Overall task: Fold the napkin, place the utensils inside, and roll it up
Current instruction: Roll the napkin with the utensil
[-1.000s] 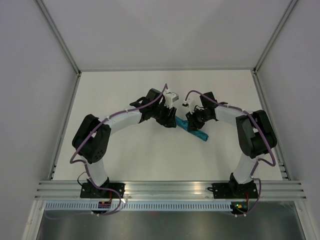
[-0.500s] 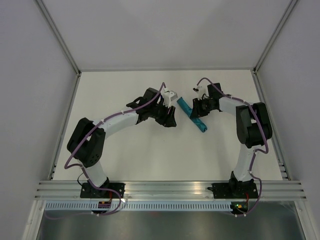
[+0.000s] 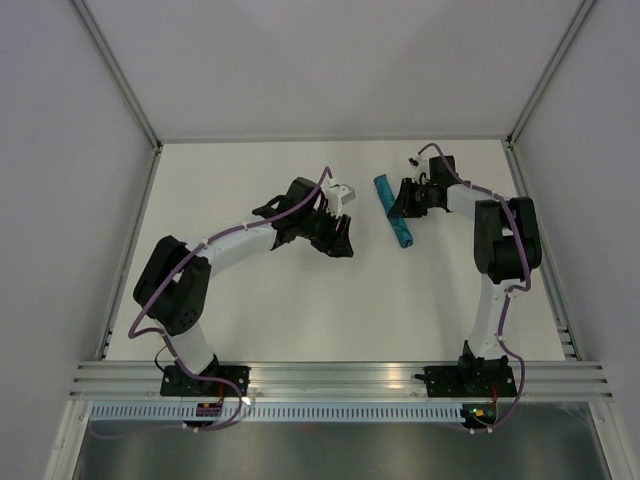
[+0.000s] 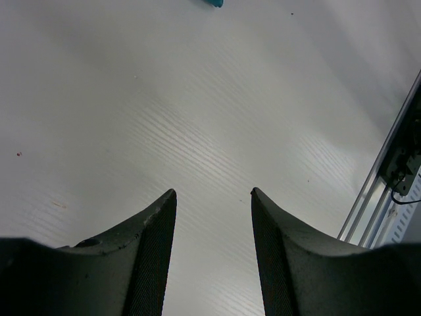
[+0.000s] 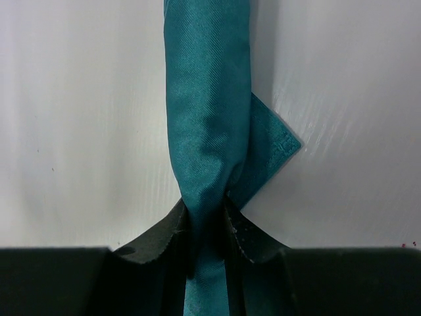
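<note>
The dark teal napkin (image 5: 207,118), rolled into a tight tube of soft cloth with one hemmed corner poking out, lies right of the middle of the matte white tabletop (image 3: 300,310), somewhat toward the back. The right gripper (image 5: 205,217) pinches it between textured black pads. The left gripper (image 4: 214,194) stands parted, holding nothing.

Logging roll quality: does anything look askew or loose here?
One thing: the napkin is rolled and pinched by the right gripper, but a corner flap sticks out from the roll's side just above the grip, so the wrap looks slightly untidy.
</note>
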Robot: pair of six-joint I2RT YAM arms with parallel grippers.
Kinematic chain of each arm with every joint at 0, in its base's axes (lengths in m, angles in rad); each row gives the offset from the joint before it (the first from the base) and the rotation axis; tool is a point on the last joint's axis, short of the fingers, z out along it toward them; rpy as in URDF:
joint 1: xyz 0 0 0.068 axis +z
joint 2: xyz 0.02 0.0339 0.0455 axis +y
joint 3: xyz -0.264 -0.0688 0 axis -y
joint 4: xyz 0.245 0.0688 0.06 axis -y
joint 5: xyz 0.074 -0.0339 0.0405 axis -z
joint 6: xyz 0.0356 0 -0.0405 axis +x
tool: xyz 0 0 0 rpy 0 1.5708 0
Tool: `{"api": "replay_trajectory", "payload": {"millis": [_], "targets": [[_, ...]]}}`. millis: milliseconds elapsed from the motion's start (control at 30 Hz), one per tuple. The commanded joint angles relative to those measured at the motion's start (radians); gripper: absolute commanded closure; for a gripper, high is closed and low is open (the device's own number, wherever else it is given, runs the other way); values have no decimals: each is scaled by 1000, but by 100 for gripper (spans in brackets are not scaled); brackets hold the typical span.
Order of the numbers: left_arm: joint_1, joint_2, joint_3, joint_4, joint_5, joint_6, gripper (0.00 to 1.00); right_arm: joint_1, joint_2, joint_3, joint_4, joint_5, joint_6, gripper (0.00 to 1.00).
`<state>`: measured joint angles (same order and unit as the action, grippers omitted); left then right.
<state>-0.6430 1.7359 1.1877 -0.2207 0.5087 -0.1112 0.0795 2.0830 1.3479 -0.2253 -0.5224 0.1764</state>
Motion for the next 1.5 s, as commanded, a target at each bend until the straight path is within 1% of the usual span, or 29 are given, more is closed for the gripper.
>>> {"api": "replay_trajectory", "payload": {"millis": [0,200,267,300,400,500,867,1100,1367,1400,1433,1467], "targets": [[-3,-42,4,23,31,-48,45,-18,98,3,-45,101,95,70],[-3,-30,21,20,47,-51,45,-27,118,30,-13,64,170,68],[-3,-26,24,18,53,-51,45,-32,117,36,-6,64,178,66],[-1,-24,26,20,54,-51,45,-34,115,39,-8,65,178,63],[-3,-19,27,17,56,-51,45,-43,120,53,-20,53,176,57],[-3,-18,29,15,62,-50,45,-50,117,56,-28,42,175,55],[-3,-4,36,12,76,-53,45,-69,111,65,-39,-28,184,57],[-3,2,41,11,86,-56,45,-73,106,71,-39,-80,207,71],[-3,19,53,6,100,-59,45,-76,75,106,-75,-102,222,71],[-3,20,53,6,102,-58,45,-102,75,109,-88,-94,219,70],[-3,21,52,7,103,-58,45,-103,75,114,-94,-91,218,70],[-3,22,52,7,103,-58,45,-103,80,123,-98,-91,215,67]]}}
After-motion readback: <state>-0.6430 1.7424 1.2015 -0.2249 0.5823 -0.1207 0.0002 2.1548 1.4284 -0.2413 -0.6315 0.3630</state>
